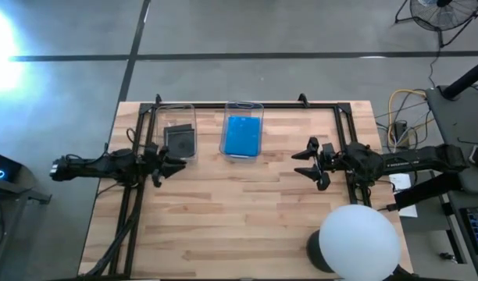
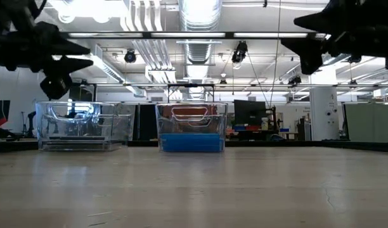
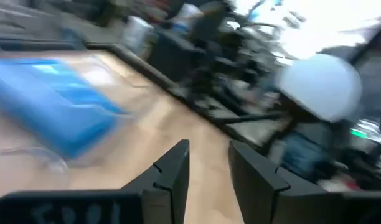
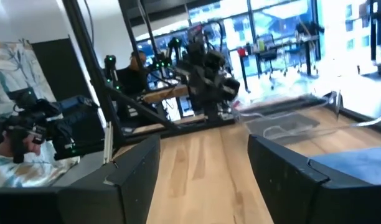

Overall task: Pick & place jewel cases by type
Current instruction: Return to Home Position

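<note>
While both arms hang above the table, we see the left gripper [image 1: 176,164] empty, its fingers slightly apart, just beside the left bin [image 1: 176,107], which holds the dark cases [image 1: 180,140]. The right gripper [image 1: 301,163] is half open and empty, near the right bin [image 1: 244,104], which holds the blue cases [image 1: 243,136].

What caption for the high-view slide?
Dark jewel cases in left bin, blue jewel cases in right bin; left gripper and right gripper open, empty, near the bins.
</note>
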Controlling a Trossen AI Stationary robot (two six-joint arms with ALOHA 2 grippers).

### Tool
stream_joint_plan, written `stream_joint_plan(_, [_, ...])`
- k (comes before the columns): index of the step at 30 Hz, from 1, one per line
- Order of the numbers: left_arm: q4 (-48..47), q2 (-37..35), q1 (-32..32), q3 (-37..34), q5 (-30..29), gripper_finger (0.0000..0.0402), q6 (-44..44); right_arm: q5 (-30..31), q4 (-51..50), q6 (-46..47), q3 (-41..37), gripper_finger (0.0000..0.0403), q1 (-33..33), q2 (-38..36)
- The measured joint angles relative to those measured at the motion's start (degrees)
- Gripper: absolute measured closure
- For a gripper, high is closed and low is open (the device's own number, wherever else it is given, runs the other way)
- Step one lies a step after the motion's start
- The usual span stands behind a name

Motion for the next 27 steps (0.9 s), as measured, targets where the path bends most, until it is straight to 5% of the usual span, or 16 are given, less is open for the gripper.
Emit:
stream_joint_plan(6, [1.4,0.2,0.0,-0.7,-15.9,0.0307,-1.4,0.0,6.5,-1.3,-5.4,0.0169,0.0,-0.4])
stream_joint_plan(10, [2.3,0.4,0.0,-0.9,-17.6,0.0307,-7.9,0.1,5.6,-0.7,-5.9,0.0166,0.0,-0.6])
stream_joint_plan(16, [3.9,0.3,0.0,-1.5,-0.1,0.0307,3.5,0.0,5.7,-0.6,-5.9,0.0163,0.0,-1.0])
stream_joint_plan(23, [5.0,0.3,0.1,-2.6,2.2,0.0307,8.7,0.1,5.3,0.5,-5.9,0.0167,0.0,-0.9])
stream_joint_plan(27, [4.7,0.4,0.1,-2.7,9.9,0.0307,13.6,0.4,3.8,0.5,-5.9,0.0164,0.0,-0.6])
